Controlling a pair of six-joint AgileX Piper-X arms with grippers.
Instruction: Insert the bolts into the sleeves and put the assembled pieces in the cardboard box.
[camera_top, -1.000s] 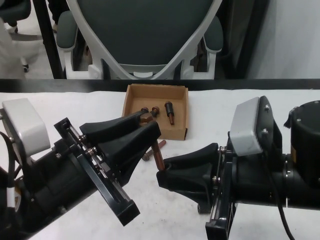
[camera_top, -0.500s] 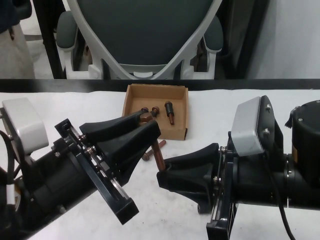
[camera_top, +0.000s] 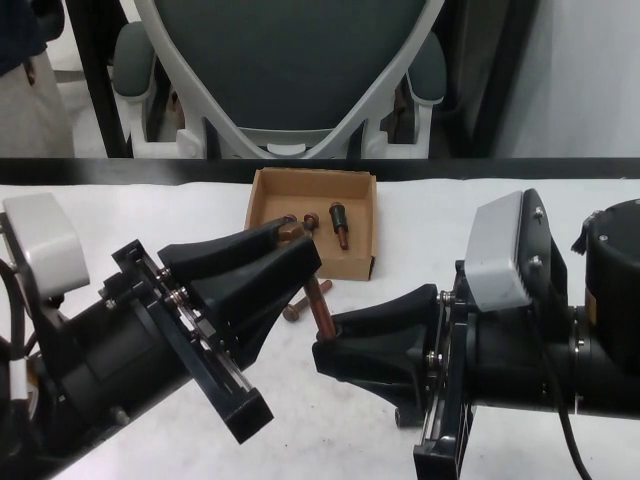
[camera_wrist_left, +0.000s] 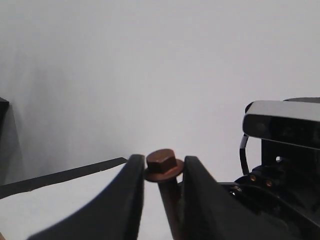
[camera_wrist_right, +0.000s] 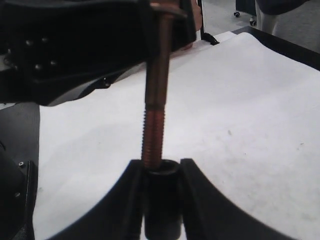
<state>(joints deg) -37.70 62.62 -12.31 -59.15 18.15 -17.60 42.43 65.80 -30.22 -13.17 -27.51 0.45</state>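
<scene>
Your left gripper (camera_wrist_left: 160, 176) pinches the bolt (camera_wrist_right: 156, 95) by its head. Your right gripper (camera_wrist_right: 161, 175) is clamped on the sleeve (camera_wrist_right: 161, 205), with the threaded tip just inside its mouth. You are mid-insertion, so next, keep both axes aligned and push home. The cardboard box (camera_top: 262, 212) beyond holds what look like three pieces (camera_top: 339, 224). A loose bolt (camera_top: 296, 309) lies just outside it.

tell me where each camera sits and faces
High view: behind the arms, looking forward-down at the brown cardboard box; left gripper and right gripper show.
Left wrist view: on that wrist, facing the copper hex-head bolt between its fingers.
Right wrist view: on that wrist, facing the black cylindrical sleeve it grips.
All share the bolt.
</scene>
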